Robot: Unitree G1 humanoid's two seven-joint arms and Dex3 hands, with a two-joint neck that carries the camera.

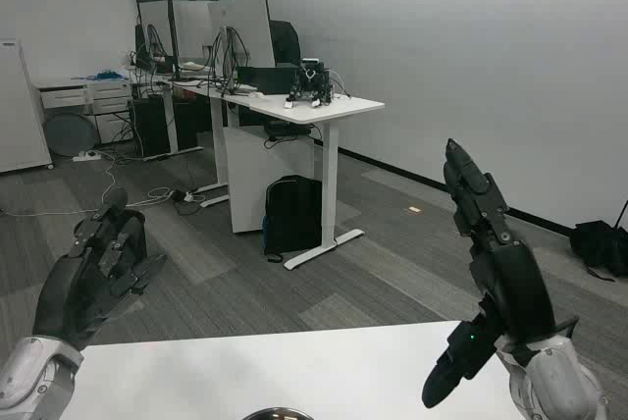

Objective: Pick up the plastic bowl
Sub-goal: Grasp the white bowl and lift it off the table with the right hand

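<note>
- Bowl (pixel 278 414): barely in view, only a dark curved sliver at the bottom edge, centre of the frame, resting on the table; too little showing to confirm plastic or metal.
- White table (pixel 294 371): fills the lower band of the frame, bearing the bowl at its near edge, within reach of both arms.
- Right hand (pixel 491 273): raised at the right of the frame, fingers extended upward and close together, holding nothing; well above and to the right of the bowl, apparently poised before a reach.
- Left hand (pixel 98 268): lower left of the frame, fingers loosely curled but parted, holding nothing; held off the table, seemingly waiting.
- White desk (pixel 294 101): upper centre, carrying monitors and a small dark device; no bearing on the task.
- Black backpack (pixel 292 212): centre, leaning under that desk on the grey carpet.
- Judged stage: grasp not yet begun; head tilted too high, bowl nearly out of sight.
</note>
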